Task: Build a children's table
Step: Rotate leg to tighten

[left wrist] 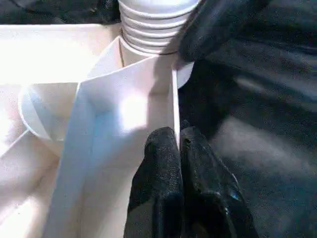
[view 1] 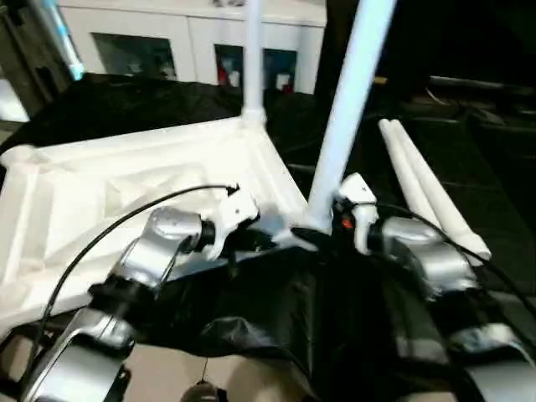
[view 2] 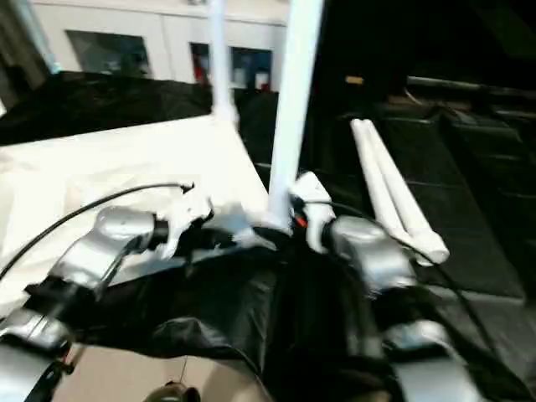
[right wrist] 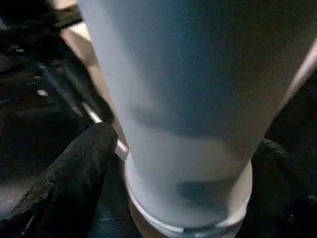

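Note:
The children's table top [view 1: 126,184] lies upside down on a black-draped surface, ribbed side up. One white leg [view 1: 253,59] stands upright in the far corner socket. A second leg [view 1: 347,109] stands in the near corner socket. My left gripper [left wrist: 178,141] is shut on the thin rim of the top, close to that near corner. My right gripper [right wrist: 188,148] is open, and its black fingers [right wrist: 74,173] stand on either side of the near leg's base. Two loose legs [view 1: 427,188] lie side by side to the right.
A white cabinet [view 1: 193,42] with glass-fronted compartments stands behind the work surface. Black cloth [view 1: 276,318] hangs over the near edge between my forearms. Dark floor or matting lies to the right beyond the loose legs.

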Tool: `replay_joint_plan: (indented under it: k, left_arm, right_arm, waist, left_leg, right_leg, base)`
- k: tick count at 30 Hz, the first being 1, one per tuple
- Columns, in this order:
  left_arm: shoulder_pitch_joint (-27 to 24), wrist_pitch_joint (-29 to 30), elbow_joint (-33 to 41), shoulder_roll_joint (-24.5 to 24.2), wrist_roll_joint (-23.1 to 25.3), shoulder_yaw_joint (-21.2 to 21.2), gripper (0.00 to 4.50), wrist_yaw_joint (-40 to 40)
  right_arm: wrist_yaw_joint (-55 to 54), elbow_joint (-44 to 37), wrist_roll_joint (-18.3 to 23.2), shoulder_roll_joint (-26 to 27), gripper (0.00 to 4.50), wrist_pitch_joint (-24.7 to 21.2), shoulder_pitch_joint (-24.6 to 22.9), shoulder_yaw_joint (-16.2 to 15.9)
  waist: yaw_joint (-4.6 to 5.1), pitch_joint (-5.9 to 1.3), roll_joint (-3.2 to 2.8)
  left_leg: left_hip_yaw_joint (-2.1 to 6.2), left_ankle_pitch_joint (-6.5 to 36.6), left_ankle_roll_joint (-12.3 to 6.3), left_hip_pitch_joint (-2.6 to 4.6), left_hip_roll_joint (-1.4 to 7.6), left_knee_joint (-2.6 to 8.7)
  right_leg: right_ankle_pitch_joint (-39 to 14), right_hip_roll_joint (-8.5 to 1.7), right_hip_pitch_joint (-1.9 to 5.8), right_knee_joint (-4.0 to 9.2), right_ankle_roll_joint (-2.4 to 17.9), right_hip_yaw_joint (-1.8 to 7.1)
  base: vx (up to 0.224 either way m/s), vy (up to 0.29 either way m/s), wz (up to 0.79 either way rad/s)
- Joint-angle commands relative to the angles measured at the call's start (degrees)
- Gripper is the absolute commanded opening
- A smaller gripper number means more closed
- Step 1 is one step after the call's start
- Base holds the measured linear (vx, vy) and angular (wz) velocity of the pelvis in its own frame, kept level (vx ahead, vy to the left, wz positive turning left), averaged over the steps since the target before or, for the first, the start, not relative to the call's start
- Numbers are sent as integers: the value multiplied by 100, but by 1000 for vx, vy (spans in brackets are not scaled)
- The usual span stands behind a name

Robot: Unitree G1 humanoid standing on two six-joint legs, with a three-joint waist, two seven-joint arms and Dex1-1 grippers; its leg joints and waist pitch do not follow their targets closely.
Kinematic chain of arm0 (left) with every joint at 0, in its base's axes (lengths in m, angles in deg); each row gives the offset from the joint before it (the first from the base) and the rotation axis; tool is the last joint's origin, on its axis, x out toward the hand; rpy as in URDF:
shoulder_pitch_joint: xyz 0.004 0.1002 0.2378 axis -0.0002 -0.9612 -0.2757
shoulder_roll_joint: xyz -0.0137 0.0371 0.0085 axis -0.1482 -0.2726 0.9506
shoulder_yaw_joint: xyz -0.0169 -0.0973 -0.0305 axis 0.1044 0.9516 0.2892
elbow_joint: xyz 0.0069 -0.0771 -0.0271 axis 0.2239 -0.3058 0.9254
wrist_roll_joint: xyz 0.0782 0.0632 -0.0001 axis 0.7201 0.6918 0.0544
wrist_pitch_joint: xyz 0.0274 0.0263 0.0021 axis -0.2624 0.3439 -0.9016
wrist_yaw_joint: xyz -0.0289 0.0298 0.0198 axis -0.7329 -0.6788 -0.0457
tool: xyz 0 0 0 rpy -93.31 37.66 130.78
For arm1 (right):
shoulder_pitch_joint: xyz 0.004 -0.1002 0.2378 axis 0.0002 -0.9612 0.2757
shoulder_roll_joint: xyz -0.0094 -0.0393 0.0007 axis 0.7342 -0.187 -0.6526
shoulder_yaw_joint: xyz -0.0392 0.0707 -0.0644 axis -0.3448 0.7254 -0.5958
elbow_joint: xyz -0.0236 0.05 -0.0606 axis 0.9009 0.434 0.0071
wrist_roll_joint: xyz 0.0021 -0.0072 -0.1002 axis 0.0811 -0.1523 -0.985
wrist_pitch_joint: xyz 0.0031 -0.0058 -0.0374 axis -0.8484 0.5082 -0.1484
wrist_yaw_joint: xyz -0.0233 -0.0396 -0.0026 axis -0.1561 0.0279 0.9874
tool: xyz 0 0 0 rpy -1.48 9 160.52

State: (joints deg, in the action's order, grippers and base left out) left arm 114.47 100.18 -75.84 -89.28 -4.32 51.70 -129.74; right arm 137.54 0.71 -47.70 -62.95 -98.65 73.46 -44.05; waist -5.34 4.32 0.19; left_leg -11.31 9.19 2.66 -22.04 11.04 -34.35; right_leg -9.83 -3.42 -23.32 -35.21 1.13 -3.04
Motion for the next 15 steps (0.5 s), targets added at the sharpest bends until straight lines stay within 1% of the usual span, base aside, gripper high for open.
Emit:
replay_joint_plan:
  k: [1,3,4,5,7,8,9,10,11,14,15]
  left_arm:
    - [41,-152,332,-16,-195,-68,0,-277]
    - [11,-143,374,-82,-209,-99,0,-380]
    - [3,-133,392,-106,-217,-114,0,-415]
    - [-13,-125,420,-131,-229,-128,0,-456]
    - [-47,-85,487,-165,-232,-127,0,-529]
    - [-54,-64,505,-175,-231,-126,0,-550]
    - [-56,-55,506,-180,-220,-127,0,-553]
    - [-51,-59,490,-180,-204,-126,0,-540]
    - [-48,-66,477,-178,-194,-125,0,-529]
    - [-42,-65,458,-172,-175,-109,0,-488]
    - [-40,-60,451,-166,-176,-98,0,-456]
  right_arm:
    - [316,-248,81,-145,404,-75,-70,-121]
    - [432,-330,94,-200,404,-140,-93,-151]
    - [460,-360,106,-211,389,-173,-99,-152]
    - [502,-379,115,-227,389,-219,-103,-166]
    - [584,-435,124,-284,368,-293,-125,-225]
    - [610,-446,113,-304,368,-304,-133,-253]
    - [616,-448,98,-304,361,-301,-142,-269]
    - [611,-440,82,-291,342,-293,-145,-278]
    - [605,-436,77,-280,342,-291,-146,-278]
    - [597,-452,57,-254,323,-293,-167,-300]
    - [585,-478,48,-228,306,-304,-192,-313]
  waist:
    - [4,-469,8]
    - [-3,-467,8]
    - [-9,-475,10]
    - [-5,-476,6]
    - [-8,-476,10]
    - [-9,-475,7]
    - [-10,-474,7]
    - [-14,-475,13]
    - [-14,-478,11]
    - [-18,-475,25]
    - [-23,-478,25]
  left_leg:
    - [116,1344,-111,160,252,383]
    - [118,1362,-98,156,254,383]
    - [121,1319,-105,150,252,385]
    - [119,1295,-112,147,246,384]
    - [123,1303,-102,150,248,382]
    - [120,1282,-103,150,250,381]
    - [119,1287,-101,150,250,381]
    - [117,1292,-97,150,247,378]
    - [121,1282,-91,150,247,379]
    - [119,1287,-87,149,243,379]
    - [121,1264,-93,149,244,378]
  right_leg:
    - [-1534,-468,253,438,1150,260]
    - [-1530,-472,257,441,1146,265]
    - [-1484,-470,262,429,1147,263]
    - [-1459,-459,256,428,1160,257]
    - [-1473,-467,259,428,1169,257]
    - [-1449,-464,259,426,1176,259]
    - [-1453,-466,257,429,1176,259]
    - [-1475,-469,255,431,1165,260]
    - [-1464,-469,256,428,1167,259]
    - [-1506,-469,256,432,1153,259]
    - [-1492,-471,257,428,1147,259]
  base:
    - [0,0,0]
    - [0,0,0]
    - [0,0,0]
    - [0,0,0]
    - [0,0,0]
    - [0,0,0]
    - [0,0,0]
    - [0,0,0]
    - [0,0,0]
    - [0,0,0]
    - [0,0,0]
